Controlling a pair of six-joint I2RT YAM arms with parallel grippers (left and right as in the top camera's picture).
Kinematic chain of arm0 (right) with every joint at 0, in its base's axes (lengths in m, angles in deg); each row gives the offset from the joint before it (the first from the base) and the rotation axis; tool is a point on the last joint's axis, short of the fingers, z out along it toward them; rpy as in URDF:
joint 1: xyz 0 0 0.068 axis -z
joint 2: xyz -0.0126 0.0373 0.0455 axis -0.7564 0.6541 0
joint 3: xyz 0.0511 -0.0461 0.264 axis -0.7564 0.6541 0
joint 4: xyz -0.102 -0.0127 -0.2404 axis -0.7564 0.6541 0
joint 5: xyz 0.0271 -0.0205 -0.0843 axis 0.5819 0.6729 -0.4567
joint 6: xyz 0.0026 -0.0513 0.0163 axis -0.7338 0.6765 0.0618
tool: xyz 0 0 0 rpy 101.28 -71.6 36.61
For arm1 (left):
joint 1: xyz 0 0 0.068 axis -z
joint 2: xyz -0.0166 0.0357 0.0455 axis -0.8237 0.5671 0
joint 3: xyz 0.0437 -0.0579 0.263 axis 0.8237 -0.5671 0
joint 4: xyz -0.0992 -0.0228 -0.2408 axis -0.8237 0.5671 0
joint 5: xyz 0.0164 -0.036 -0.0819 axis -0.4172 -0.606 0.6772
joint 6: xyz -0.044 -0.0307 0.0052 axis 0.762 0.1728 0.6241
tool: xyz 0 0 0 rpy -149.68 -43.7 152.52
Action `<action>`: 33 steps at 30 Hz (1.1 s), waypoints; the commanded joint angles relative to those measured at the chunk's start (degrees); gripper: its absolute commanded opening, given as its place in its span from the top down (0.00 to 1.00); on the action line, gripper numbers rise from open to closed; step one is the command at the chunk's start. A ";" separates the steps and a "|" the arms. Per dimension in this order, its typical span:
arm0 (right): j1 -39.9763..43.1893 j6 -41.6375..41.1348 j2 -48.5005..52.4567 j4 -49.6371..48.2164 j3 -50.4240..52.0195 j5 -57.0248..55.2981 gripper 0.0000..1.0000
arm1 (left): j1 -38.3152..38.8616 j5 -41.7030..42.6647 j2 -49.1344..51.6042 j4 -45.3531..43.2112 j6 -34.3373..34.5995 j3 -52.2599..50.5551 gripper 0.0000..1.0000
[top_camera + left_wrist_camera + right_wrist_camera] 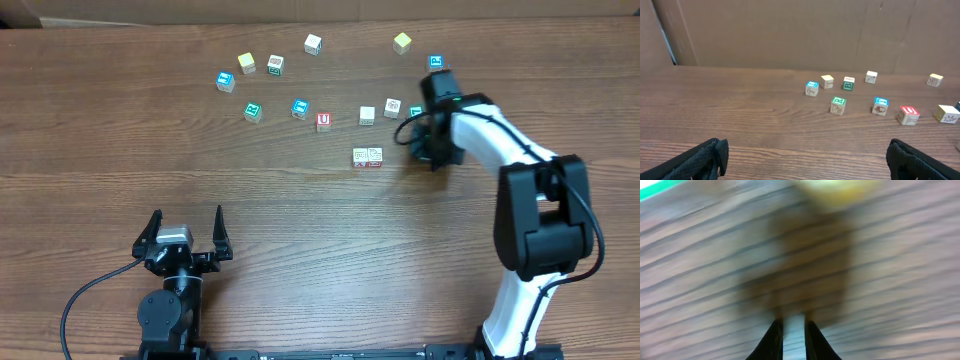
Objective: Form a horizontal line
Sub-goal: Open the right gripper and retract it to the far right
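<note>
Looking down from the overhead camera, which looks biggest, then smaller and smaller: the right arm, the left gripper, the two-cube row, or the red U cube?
1. right arm
2. left gripper
3. two-cube row
4. red U cube
No ties here.

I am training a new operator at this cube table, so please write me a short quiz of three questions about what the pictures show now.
1. True or false: the left gripper stands open, with nothing between its fingers.
2. How many cubes form the short row whose cubes touch each other? A) two B) three C) four
3. Which gripper is just to the right of that row in the overhead view?

Key: 1 true. 2 A. 3 the right gripper.
</note>
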 commanded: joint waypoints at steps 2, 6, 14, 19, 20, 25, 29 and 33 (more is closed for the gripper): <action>7.52 -0.85 0.61 0.87 0.48 -2.47 0.87 | 0.48 -0.13 -0.55 0.07 -1.29 -0.13 0.00; 15.54 -0.87 0.61 1.62 0.48 -2.47 0.81 | 0.48 -0.11 -0.55 0.07 -1.29 -0.13 0.00; 28.15 -0.87 0.61 2.05 0.48 -2.01 0.21 | 0.48 -0.11 -0.55 0.07 -1.29 -0.13 0.01; 31.78 -0.85 0.61 1.79 0.48 -2.01 0.00 | 0.48 -0.11 -0.55 0.07 -1.29 -0.13 0.00; 32.13 -0.85 0.61 1.51 0.48 -2.03 0.00 | 0.48 -0.11 -0.55 0.07 -1.29 -0.13 0.00; 32.68 -0.83 0.61 0.48 0.48 -2.03 0.00 | 0.48 -0.11 -0.55 0.07 -1.29 -0.13 0.00; 32.68 -0.83 0.61 0.48 0.46 -2.03 0.00 | 0.48 -0.11 -0.55 0.07 -1.29 -0.13 0.00; 32.68 -0.83 0.61 0.48 0.48 -2.03 0.00 | 0.48 -0.13 -0.55 0.07 -1.29 -0.13 0.00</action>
